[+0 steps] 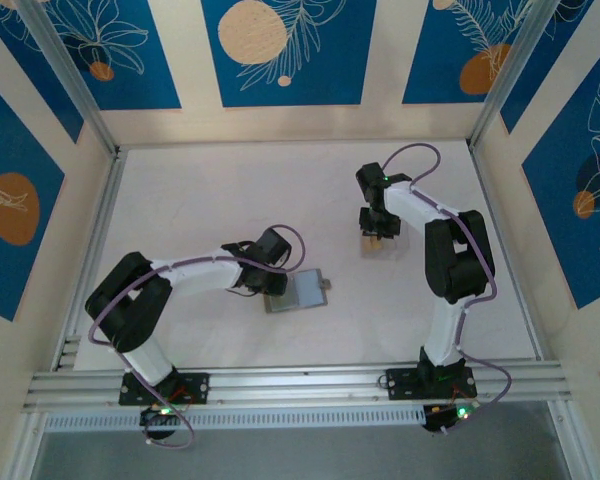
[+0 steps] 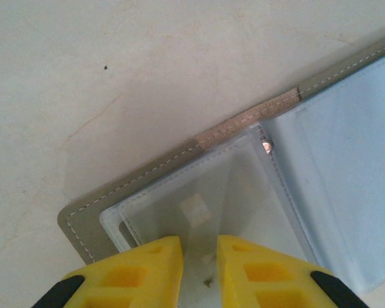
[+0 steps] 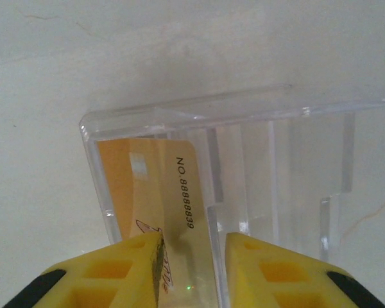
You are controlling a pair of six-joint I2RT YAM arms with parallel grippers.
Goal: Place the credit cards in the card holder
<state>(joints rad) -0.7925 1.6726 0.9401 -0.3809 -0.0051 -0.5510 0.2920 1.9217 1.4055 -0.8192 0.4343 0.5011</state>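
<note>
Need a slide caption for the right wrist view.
Right end effector poised at an orange numbered card inside a clear stepped plastic rack.

White tabletop enclosed by cream walls set with blue panels of orange circles and white leaf outlines, edged by aluminium rails, under even light.

Grey card holder (pale blue inside)
</note>
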